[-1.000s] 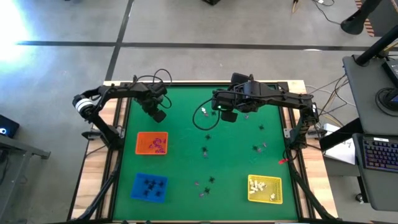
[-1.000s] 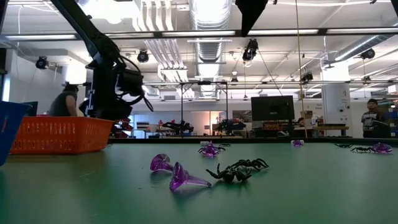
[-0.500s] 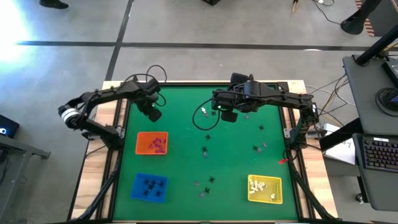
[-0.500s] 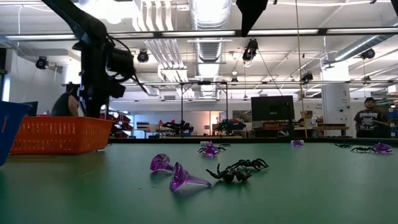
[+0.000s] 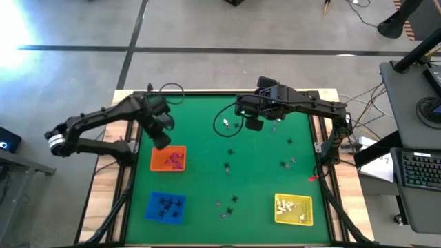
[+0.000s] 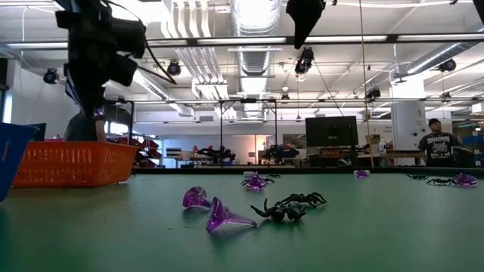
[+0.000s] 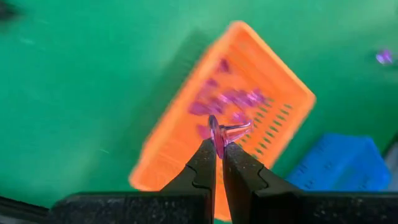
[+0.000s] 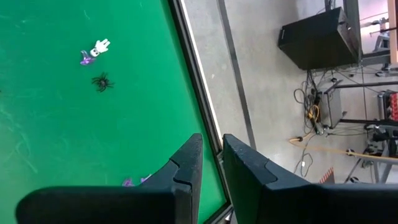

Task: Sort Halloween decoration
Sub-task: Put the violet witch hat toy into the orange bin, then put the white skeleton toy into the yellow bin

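1. Step in hand, as I judge it: delivery. The left gripper (image 7: 219,154) is clamped on a small purple trinket (image 7: 225,132), held high over the orange tray (image 5: 167,158), at about 9 o'clock on the green table (image 5: 207,179).
2. The orange tray already holds purple pieces; the blue tray (image 5: 165,207) at 7 o'clock holds black ones, the yellow tray (image 5: 294,209) at 5 o'clock white ones.
3. The right gripper (image 8: 211,163) waits near 12 o'clock with its jaws a little apart and nothing between them.
4. Next move probably calls for lowering squarely above the orange tray and parting the jaws.
5. Loose pieces remain: a black spider (image 6: 291,206) and purple trinkets (image 6: 215,211) near 6 o'clock, others mid-table.
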